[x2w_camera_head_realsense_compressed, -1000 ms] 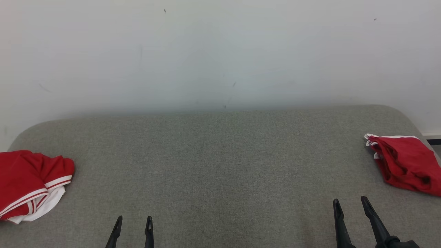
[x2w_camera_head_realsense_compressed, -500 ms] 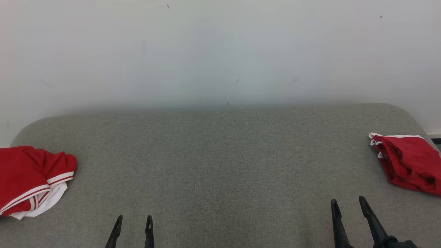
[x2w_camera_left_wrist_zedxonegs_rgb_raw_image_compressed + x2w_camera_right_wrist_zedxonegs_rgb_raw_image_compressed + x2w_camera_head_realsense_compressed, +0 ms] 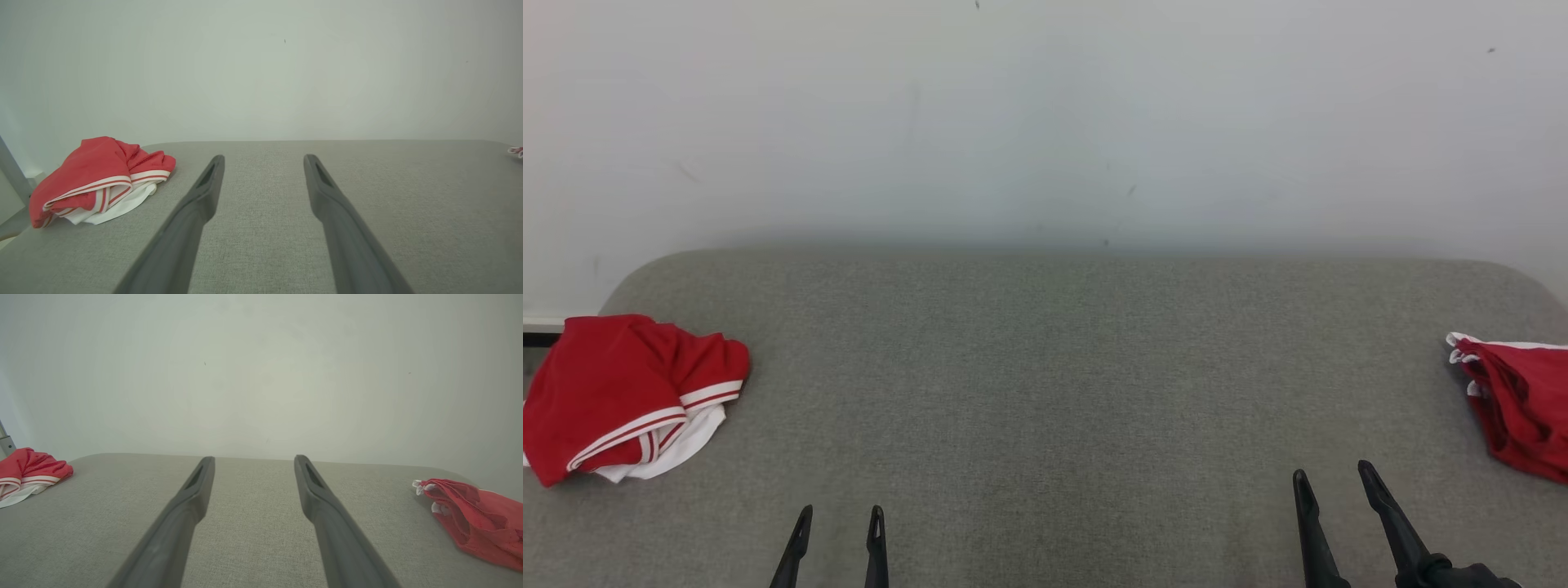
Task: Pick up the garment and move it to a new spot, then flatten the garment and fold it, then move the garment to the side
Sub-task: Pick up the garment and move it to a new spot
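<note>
— The robot's view has swung a little to its left; the two heaps of cloth lie just where they lay a second ago. What's cut off from where you stand?

— Going left to right: the striped garment (image 3: pixel 629 400), red with white bands, sits crumpled at the left end of the grey surface (image 3: pixel 1045 367), with white cloth poking out underneath. What kind of garment it is I can't say. Past it in the wrist views there's a grey upright (image 3: pixel 5 443), too little of it showing to name.

— And the arms?

— Left jaws are low at the near edge, fingers (image 3: pixel 204 192) pointing at the wall (image 3: pixel 1045 122), spread wide, with nothing between them but bare fabric. Their base runs off the bottom of the head view. Right jaws are the same: fingers (image 3: pixel 314 490) wide apart and empty, leaning slightly leftward in the head view. Neither pair touches the surface.

— Near the cloth?

— No, both are well apart from either heap.

— The far right?

— The second garment (image 3: pixel 1515 404), red with a white edge, is bunched at the right end. The head view's edge slices it off, and in the left wrist view just a scrap peeks in.
</note>
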`<state>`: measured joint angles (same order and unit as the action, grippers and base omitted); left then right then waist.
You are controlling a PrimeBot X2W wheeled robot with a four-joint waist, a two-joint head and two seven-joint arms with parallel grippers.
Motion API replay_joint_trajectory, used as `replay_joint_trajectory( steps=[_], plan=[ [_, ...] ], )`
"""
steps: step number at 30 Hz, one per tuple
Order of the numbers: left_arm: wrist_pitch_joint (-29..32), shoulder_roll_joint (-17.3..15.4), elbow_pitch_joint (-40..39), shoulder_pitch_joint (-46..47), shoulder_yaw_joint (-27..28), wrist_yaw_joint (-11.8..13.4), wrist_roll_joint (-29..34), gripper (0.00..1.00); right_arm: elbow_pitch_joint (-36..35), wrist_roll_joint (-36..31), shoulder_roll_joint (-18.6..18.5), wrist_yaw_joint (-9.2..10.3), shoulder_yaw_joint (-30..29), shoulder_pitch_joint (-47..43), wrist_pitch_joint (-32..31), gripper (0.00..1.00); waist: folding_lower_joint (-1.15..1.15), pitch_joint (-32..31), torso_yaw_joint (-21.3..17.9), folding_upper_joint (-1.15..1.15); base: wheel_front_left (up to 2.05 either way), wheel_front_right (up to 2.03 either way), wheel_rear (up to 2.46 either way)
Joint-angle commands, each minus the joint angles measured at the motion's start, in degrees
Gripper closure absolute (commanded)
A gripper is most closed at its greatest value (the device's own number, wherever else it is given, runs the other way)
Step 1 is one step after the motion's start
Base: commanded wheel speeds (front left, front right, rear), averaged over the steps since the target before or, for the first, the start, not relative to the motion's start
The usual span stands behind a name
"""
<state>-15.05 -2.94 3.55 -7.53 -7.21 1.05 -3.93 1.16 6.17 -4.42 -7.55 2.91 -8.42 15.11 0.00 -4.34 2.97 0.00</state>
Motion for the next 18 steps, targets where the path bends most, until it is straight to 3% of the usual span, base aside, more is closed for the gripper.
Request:
replay_joint_trajectory(
  steps=[1,18],
  plan=[
    [-0.18,0.09,-0.11,0.49,0.11,0.18,0.30,0.00,0.06,0.27,-0.22,0.14,0.07,0.26,0.03,0.00,0.00,0.11,1.75,0.00,0.00,0.00,0.00],
    [-0.17,0.09,-0.69,-0.23,1.28,0.21,0.98,0.00,-0.10,0.86,0.28,0.14,2.12,-0.08,0.04,0.00,0.00,0.27,13.20,0.00,0.00,0.00,0.00]
  ],
)
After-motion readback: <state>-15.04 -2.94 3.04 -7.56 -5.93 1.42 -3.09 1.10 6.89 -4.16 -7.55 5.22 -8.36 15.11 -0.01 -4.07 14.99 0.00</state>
